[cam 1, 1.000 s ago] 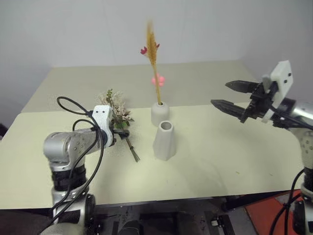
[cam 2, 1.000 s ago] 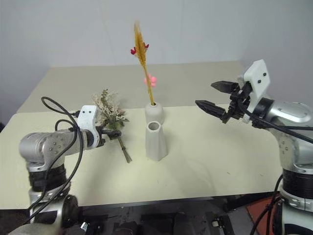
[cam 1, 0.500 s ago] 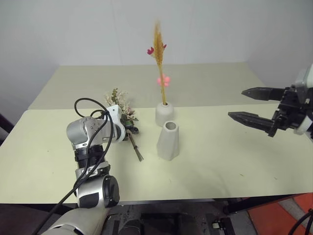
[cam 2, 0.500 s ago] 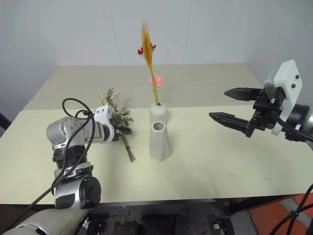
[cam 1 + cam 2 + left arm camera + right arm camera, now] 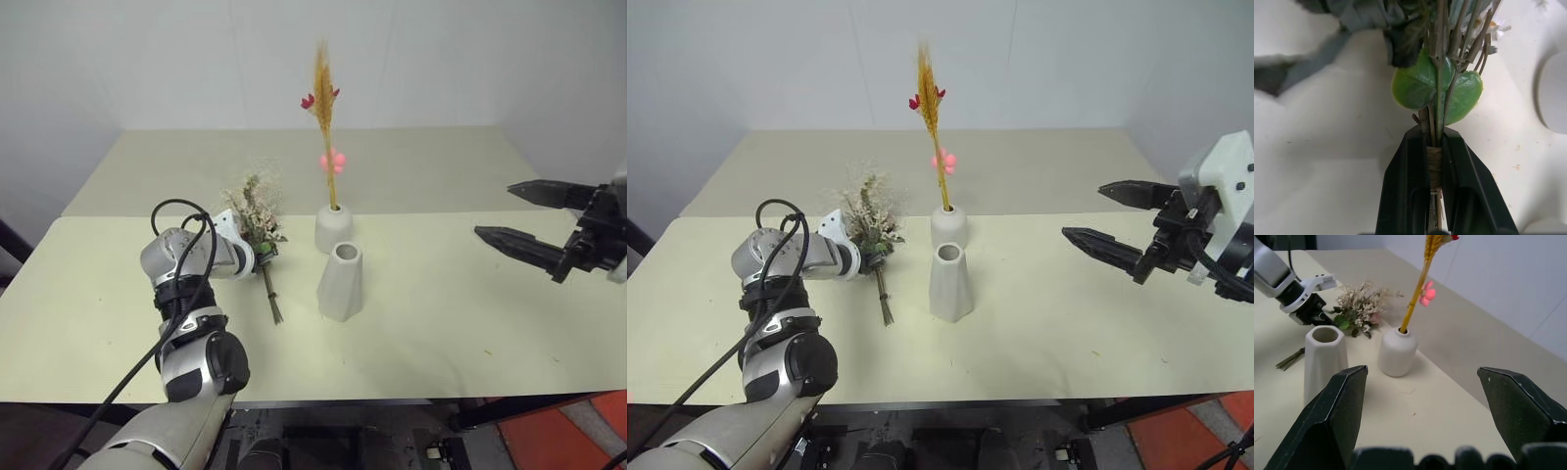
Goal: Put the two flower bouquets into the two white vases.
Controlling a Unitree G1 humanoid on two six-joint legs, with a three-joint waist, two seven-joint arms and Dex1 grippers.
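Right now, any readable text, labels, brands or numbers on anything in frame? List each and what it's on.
None readable.
Taller faceted vase: plain matte white, no marking.
Rounded vase: plain white, no marking.
Bushy bouquet: twine wrap on the stems, no tag.
Orange plume: no tag.
Left gripper and right gripper: black fingers, no print visible.
Table: bare, no sign.

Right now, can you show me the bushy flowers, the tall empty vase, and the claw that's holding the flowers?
bushy bouquet [image 5: 257,211], left eye view, cream sprigs.
taller vase [image 5: 342,284], left eye view, faceted side.
left gripper [image 5: 1435,161], left wrist view, at the clamped stems.
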